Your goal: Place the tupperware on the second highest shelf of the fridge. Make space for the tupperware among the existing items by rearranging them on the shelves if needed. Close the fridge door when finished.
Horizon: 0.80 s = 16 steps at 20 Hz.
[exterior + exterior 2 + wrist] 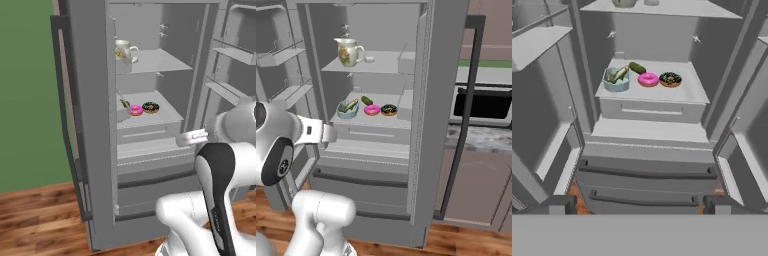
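tupperware (616,79) sits on second highest shelf (687,92), left of pink donut (648,79); gripper (639,204) released, holding nothing.

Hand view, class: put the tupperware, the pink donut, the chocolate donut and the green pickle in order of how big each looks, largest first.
1. The tupperware, clearly largest.
2. The pink donut and the chocolate donut look alike in size, side by side on the same shelf; I would not rank them.
3. The green pickle, smallest, though it lies slightly farther back.
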Motion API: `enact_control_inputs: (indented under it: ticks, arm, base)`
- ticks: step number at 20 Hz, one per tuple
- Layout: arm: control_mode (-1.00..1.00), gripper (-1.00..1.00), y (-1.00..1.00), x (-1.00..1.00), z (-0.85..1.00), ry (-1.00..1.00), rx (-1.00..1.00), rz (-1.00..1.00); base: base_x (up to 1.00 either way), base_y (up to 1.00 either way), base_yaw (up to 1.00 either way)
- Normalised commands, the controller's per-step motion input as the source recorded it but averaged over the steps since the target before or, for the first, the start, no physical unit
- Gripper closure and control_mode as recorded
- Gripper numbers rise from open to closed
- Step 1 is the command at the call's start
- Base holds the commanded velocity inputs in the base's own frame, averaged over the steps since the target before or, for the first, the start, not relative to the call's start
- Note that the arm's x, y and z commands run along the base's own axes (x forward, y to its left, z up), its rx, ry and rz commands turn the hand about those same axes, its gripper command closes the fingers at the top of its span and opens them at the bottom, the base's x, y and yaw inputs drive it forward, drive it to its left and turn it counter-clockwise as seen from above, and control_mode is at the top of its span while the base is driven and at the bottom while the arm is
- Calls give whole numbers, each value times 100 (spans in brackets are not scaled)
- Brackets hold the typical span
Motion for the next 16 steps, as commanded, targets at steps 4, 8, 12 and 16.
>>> enact_control_inputs:
  ticks: [4,8,12,16]
  arm:
    - [-100,-100,89,-6,-12,-1,-23,9]
    - [-100,-100,100,0,-26,3,-29,10]
    - [-100,-100,100,0,-26,13,-32,8]
    - [-100,-100,100,1,-20,19,-35,4]
  base:
    - [0,0,0]
    - [0,0,0]
    - [0,0,0]
    - [0,0,0]
